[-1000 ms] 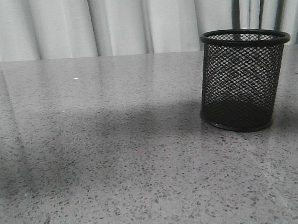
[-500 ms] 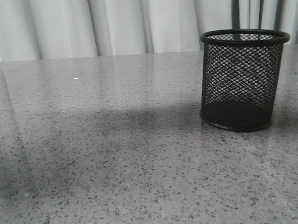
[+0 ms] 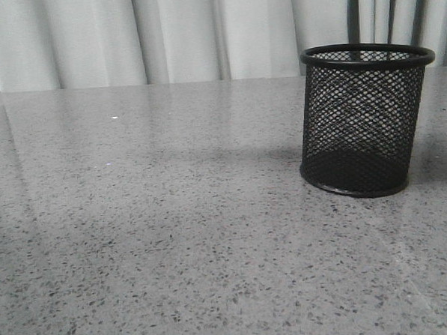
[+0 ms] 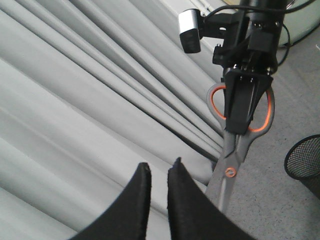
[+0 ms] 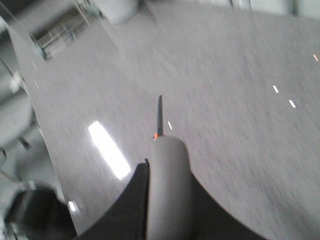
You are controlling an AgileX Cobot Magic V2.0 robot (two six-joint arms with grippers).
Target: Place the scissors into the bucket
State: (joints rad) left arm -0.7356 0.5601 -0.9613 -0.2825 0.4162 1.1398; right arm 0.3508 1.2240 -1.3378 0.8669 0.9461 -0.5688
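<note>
The bucket (image 3: 364,122), a black wire-mesh cup, stands upright on the right of the grey table; neither arm shows in the front view. In the left wrist view my right gripper (image 4: 239,127) hangs in the air, shut on the orange-lined handle loops of the scissors (image 4: 227,172), blades pointing down, up and to the side of the bucket's rim (image 4: 305,157). In the right wrist view the grey handle (image 5: 170,190) sits between the shut fingers of my right gripper (image 5: 167,150) and the slim blade (image 5: 160,112) points away over the table. My left gripper (image 4: 159,167) is raised, empty, its fingers almost together.
Pale curtains (image 3: 179,35) hang behind the table's far edge. The speckled grey tabletop (image 3: 175,237) stretches left of and in front of the bucket. The right wrist view is motion-blurred.
The dark shadow that lay across the middle of the table has faded and shrunk towards the bucket. The bucket has not moved.
</note>
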